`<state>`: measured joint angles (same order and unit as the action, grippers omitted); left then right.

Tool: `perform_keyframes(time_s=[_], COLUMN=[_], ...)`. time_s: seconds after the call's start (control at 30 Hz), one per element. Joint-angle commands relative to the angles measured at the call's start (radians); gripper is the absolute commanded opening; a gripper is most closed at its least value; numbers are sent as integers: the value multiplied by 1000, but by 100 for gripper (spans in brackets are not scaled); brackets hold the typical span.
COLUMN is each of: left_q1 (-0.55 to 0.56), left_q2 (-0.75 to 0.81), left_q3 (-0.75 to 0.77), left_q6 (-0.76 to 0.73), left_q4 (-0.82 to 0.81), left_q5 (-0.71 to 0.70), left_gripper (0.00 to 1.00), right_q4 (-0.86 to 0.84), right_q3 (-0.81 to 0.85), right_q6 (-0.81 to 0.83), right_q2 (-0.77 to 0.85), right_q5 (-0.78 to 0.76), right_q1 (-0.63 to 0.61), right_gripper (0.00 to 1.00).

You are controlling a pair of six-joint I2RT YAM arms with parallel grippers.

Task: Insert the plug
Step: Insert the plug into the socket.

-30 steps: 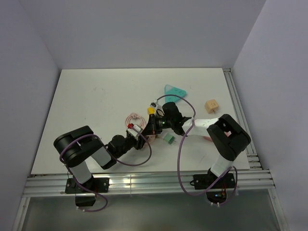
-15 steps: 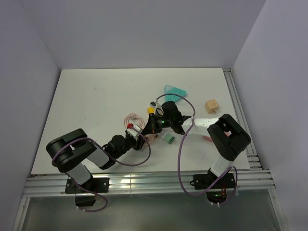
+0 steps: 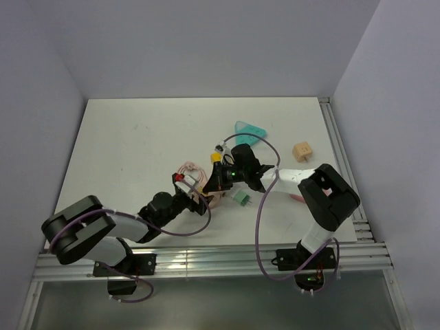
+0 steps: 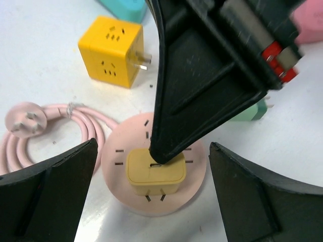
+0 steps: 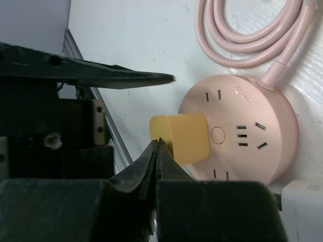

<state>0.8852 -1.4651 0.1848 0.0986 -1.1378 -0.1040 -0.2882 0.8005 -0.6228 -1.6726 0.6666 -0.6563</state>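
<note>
– So, what is the left end effector doing?
– It hangs low over the surface with its fingers spread wide, gripping nothing. Between them sits the round pink socket, and a pink cable lies coiled just left of it.
– And the little orange-yellow piece?
– It sits on the socket's face. The right end effector has its two fingers pressed together with nothing between them, and its tip touches that piece.
– Where's the plug, then?
– The mint-green plug lies on the surface just right of the socket, held by neither arm. From the left wrist it's half hidden behind the right arm's black finger.
– Anything else nearby?
– A yellow cube behind the socket, and a wooden block well off to the right.
</note>
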Motion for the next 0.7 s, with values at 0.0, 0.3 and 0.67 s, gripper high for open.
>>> perform_keyframes(time_s=[0.0,0.3,0.67], left_q1=[4,4,3], left_q2=[123,417,523], left_q3=[-8,25,146], left_q6=[21,197,391], left_q4=[71,419,771], left_q5=[-19,-140,-409], left_gripper=[98,99,99], right_q4=[75,182,346], right_q3=[35,0,-70], right_q6=[47,84,94], right_q2=[56,208,313], right_q5=[-50,-217,-505], right_q1=[1,3,-84], right_gripper=[0,13,50])
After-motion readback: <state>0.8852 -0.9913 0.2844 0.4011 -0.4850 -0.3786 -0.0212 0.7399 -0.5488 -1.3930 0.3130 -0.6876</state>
